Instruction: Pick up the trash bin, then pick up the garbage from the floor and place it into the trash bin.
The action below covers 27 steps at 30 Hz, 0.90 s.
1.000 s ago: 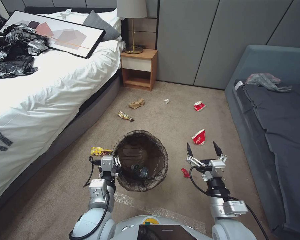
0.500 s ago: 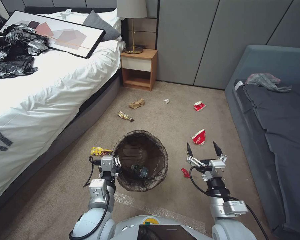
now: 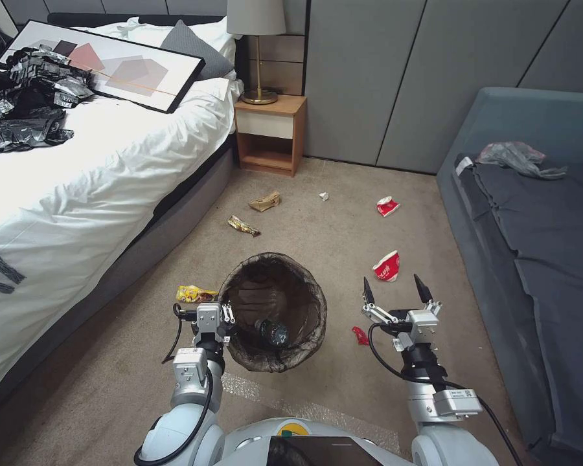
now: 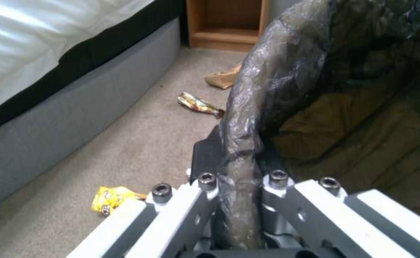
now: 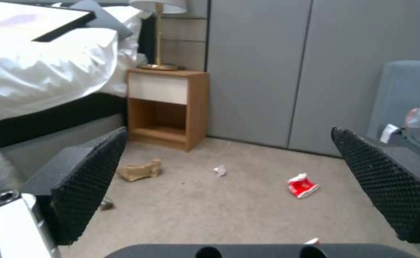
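Left gripper: clamped on the bin's rim, liner pinched between its fingers. You hold it low in front of the robot.

Bin: directly to the right of the left gripper, mouth up, between the two arms. A bottle already lies inside.

Right gripper: jaws spread wide, empty, held well right of the bin, fingers pointing forward over the carpet.

Red packet, near: just ahead of the right gripper's tips and slightly inboard. By my judgement this is your next pick, and the right arm is the nearer one; its long axis runs roughly forward and slightly to the right, so a straight reach down and forward suits.

Red packet, far: well ahead of the right gripper.

Paper bag: far ahead of the left gripper.

Wrapper, dark: ahead of the left gripper, nearer than the bag.

Wrapper, yellow: just beside the left gripper, outboard.

Red scrap: between bin and right gripper, close to its wrist.

Tissue: far ahead.
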Tool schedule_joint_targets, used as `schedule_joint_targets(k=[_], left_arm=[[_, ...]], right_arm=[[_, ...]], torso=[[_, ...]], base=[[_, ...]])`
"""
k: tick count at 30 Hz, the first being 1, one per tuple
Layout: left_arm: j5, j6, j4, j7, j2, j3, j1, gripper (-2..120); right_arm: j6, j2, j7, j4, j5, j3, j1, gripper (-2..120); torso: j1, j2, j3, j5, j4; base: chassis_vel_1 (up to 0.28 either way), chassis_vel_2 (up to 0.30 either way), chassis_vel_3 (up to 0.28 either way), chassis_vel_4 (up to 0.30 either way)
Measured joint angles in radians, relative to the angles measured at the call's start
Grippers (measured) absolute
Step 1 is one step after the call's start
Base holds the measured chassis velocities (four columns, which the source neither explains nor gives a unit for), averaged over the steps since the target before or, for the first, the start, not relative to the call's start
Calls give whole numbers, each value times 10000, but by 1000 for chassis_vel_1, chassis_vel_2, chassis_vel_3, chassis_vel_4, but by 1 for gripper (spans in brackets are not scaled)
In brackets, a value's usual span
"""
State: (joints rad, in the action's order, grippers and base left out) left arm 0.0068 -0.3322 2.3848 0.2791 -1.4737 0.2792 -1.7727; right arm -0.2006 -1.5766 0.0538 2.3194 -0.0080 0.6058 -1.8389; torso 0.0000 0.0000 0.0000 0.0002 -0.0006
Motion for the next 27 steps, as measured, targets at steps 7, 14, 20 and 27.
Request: schedule_joint_targets(k=[7,14,20,27], left_arm=[[0,2,1,-1,0,-3,6,3],[0,1,1,0,0,0,0,3],[0,1,1,0,0,0,0,3],[0,1,1,0,0,0,0,3]], right_arm=[[830,1057,-848,-74,494,580,1414,100],[1391,1245,-867,-228,553,396,1528,100],[2233,1690,-888,-736,1060,157,1711,100],[2613,2028,-701,-1551,1305,-74,1995,100]], torso=[[0,-1,2,-6,3],[0,0,1,1,5],[0,0,1,-2,6],[0,0,0,-2,6]], base=[[0,0,0,0],[0,0,0,0],[0,0,0,0],[0,0,0,0]])
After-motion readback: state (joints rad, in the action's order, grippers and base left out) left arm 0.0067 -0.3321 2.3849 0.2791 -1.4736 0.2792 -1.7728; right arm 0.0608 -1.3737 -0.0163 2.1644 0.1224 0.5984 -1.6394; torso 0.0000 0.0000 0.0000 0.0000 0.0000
